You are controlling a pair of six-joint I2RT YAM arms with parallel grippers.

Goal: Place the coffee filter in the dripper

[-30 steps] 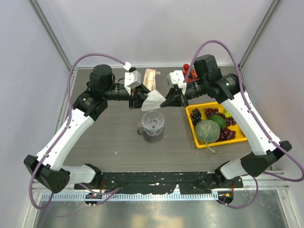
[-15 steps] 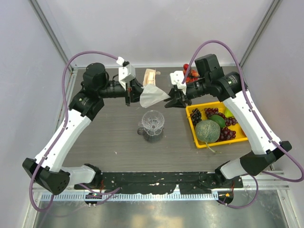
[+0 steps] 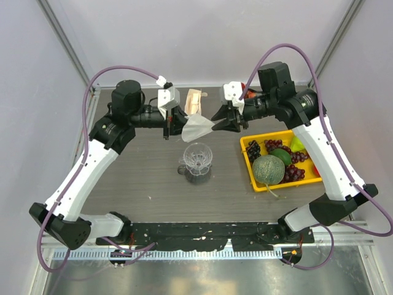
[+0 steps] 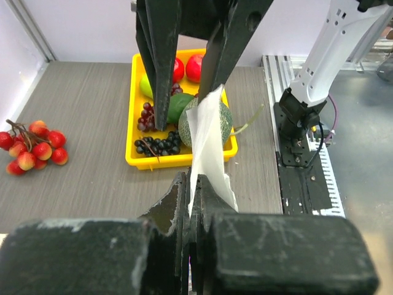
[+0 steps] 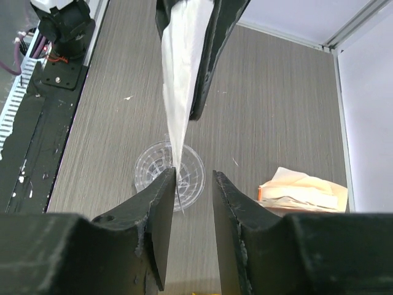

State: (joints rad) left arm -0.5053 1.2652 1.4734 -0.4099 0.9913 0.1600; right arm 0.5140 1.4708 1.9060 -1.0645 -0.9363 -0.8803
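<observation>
The coffee filter [image 3: 198,127], a flat white paper fan, hangs in the air between my two grippers, above and behind the dripper [image 3: 198,158]. My left gripper [image 3: 175,123] is shut on the filter's wide end; the paper stands edge-on between its jaws in the left wrist view [image 4: 207,147]. My right gripper [image 3: 222,121] is open, its jaws either side of the filter's pointed tip [image 5: 176,104], which lies against the left jaw. The dripper is a clear ribbed cone on the table, seen below in the right wrist view [image 5: 169,174].
A beige pack of filters [image 3: 194,99] lies at the back. A yellow tray [image 3: 247,163] of fruit with a melon [image 3: 268,169] and grapes sits to the right. A bunch of red fruit [image 4: 32,144] lies behind the right gripper.
Both grippers stayed above the dripper with the filter. The right gripper has let go of the filter's tip and opened; the left still holds it.
</observation>
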